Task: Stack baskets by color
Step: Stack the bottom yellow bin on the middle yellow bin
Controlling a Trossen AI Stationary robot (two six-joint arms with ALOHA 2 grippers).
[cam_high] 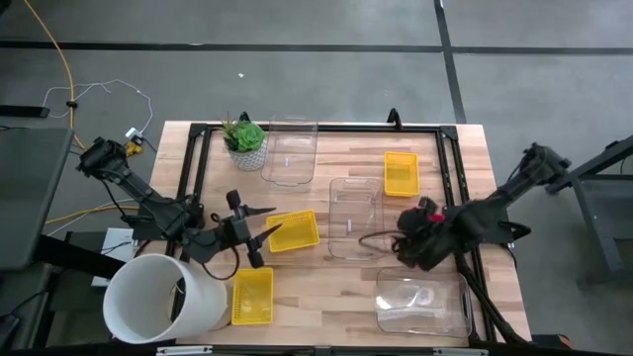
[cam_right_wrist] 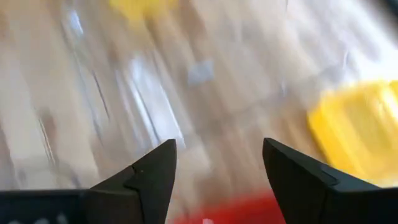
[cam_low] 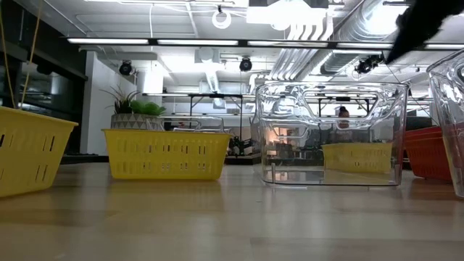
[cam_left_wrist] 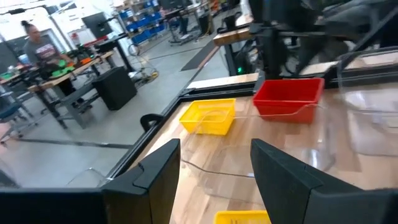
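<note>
Three yellow baskets rest on their bottoms on the table: far right, middle and near left. Clear baskets stand at the far side, in the middle and near right. A red basket shows partly under my right arm. My left gripper is open, level, just left of the middle yellow basket. My right gripper is open and slants down above the table beside the red basket, with nothing between its fingers.
A big white tub stands at the near left corner, close beside my left arm. A small plant in a white pot is at the far left. A black frame runs along the table's edges. People work in the room beyond.
</note>
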